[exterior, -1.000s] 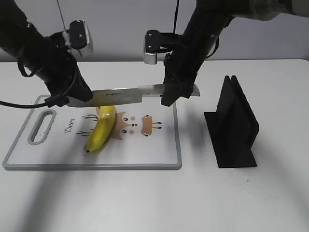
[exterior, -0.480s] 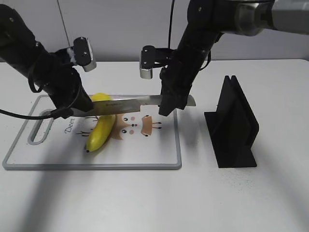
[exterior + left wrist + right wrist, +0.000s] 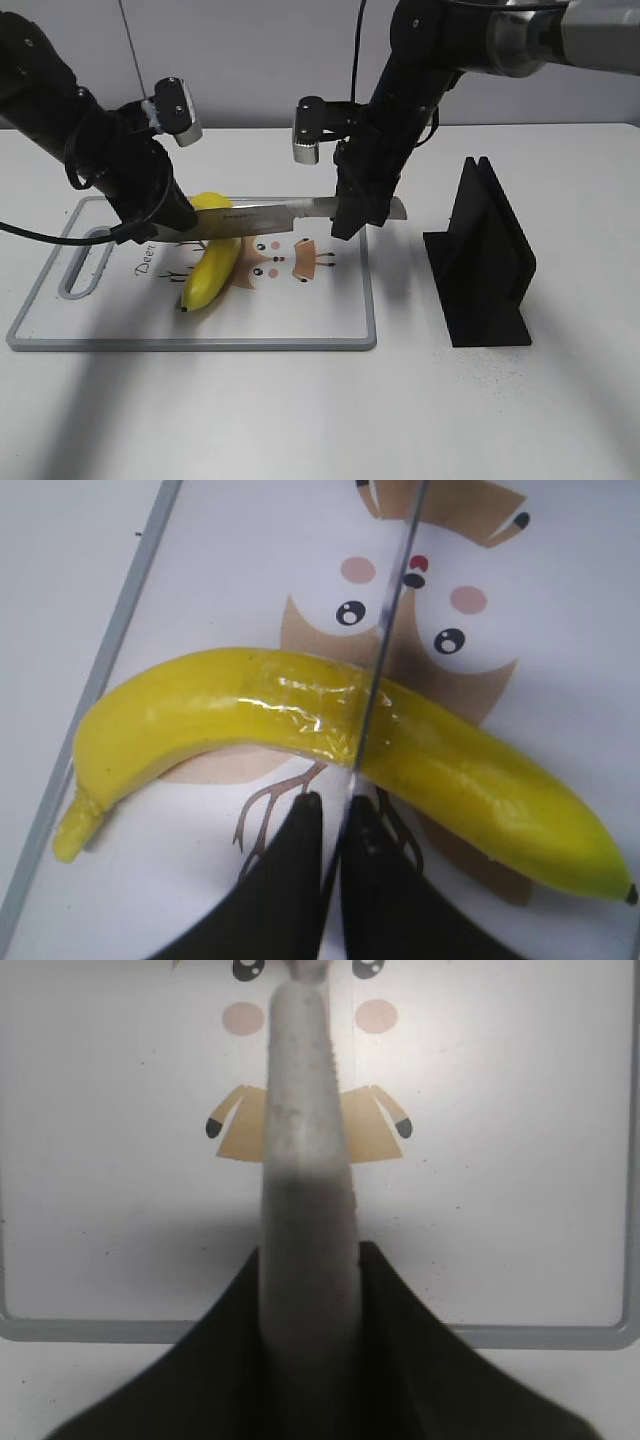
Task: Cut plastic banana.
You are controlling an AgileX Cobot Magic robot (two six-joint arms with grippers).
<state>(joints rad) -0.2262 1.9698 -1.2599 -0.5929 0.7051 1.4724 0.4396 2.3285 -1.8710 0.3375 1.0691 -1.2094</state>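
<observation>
Knife (image 3: 285, 212) lowered onto banana (image 3: 210, 265), both pincers gripping it, stand (image 3: 485, 255) nearby.

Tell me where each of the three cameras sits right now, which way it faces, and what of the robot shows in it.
Exterior view: in front of the table, looking down at a slant at the cutting board; both arms show, left gripper and right gripper on the knife.
Left wrist view: above the plastic banana, looking down; black fingers pinch the blade.
Right wrist view: looks along the knife's handle onto the board; black fingers clamp it.
Shared: knife, deer print.
</observation>
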